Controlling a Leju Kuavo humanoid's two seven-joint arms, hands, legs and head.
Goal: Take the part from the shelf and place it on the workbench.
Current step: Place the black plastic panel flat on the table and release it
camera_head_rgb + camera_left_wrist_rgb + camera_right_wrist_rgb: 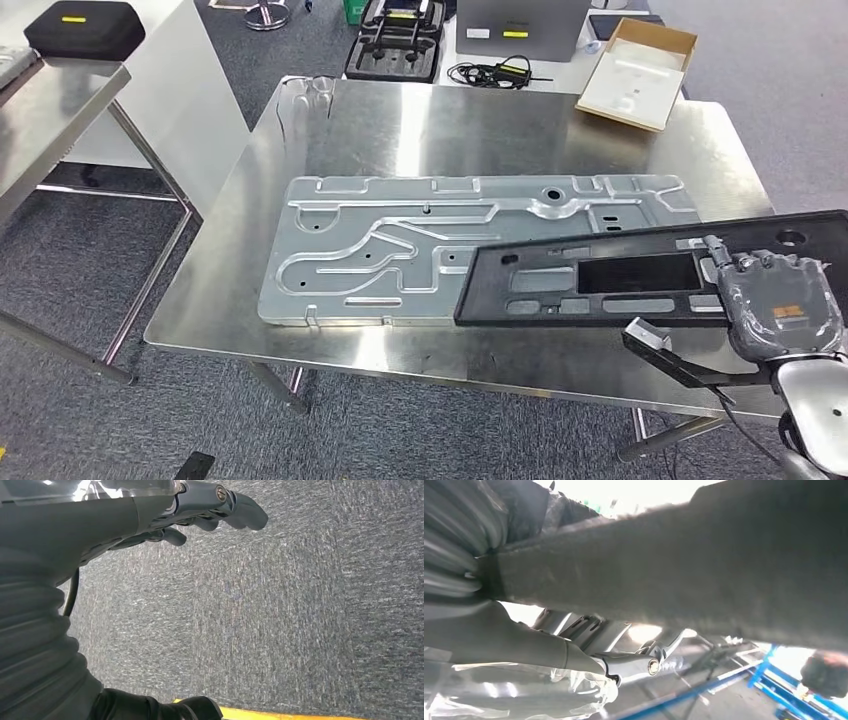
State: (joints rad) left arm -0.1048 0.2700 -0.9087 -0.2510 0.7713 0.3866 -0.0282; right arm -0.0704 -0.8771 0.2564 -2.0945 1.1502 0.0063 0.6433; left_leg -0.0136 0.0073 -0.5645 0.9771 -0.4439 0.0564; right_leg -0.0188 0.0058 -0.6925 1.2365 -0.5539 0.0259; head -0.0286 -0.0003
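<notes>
A long flat black part (600, 278) with cut-outs hangs over the near right of the steel workbench (420, 130); its left end overlaps a silver stamped metal panel (400, 240) lying flat on the bench. My right hand (780, 310) grips the black part near its right end, fingers over the top. In the right wrist view the black part (684, 575) crosses close overhead with the thumb (624, 664) beneath it. My left hand (165, 515) hangs above grey carpet, fingers loosely extended and holding nothing.
A cardboard box (637, 72), a cable (495, 72) and a black case (395, 40) lie beyond the bench's far edge. A second steel table (50, 110) with a black case (85, 28) stands at left. A yellow floor line (280, 714) shows beneath my left hand.
</notes>
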